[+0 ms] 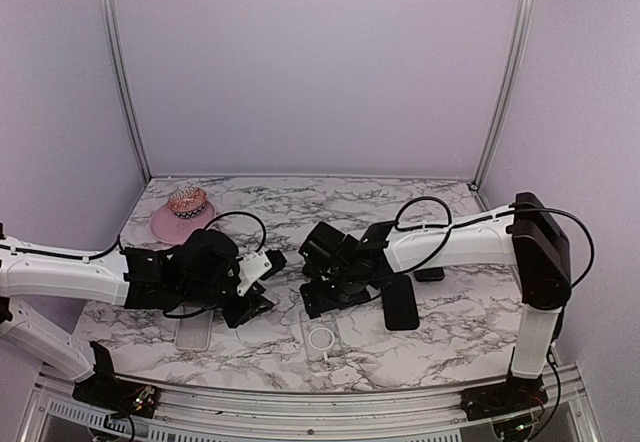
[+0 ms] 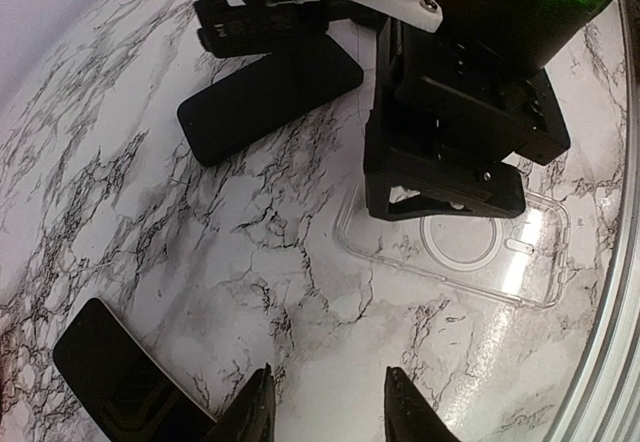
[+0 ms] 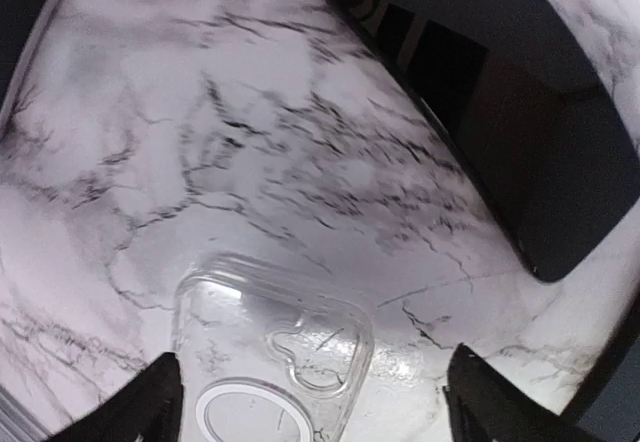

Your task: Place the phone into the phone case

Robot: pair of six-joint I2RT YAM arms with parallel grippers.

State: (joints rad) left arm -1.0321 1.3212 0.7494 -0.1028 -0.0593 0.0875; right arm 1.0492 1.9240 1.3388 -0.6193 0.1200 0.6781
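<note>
The black phone point(image 1: 400, 302) lies flat on the marble table, right of my right gripper point(image 1: 326, 298); the left wrist view shows the phone point(image 2: 270, 92) beyond that gripper. The clear phone case point(image 1: 322, 340) with a white ring lies near the front edge. My right gripper point(image 3: 315, 407) hangs wide open just above the case's point(image 3: 270, 347) camera end, nothing between its fingertips. My left gripper point(image 2: 330, 407) is open over bare marble, left of the case point(image 2: 460, 247), holding nothing.
A second black slab point(image 2: 120, 382) lies beside my left gripper point(image 1: 252, 298). Another dark slab point(image 3: 560, 192) fills the right wrist view's upper right. A second clear case point(image 1: 192, 332) sits front left. A pink plate with a patterned bowl sits back left.
</note>
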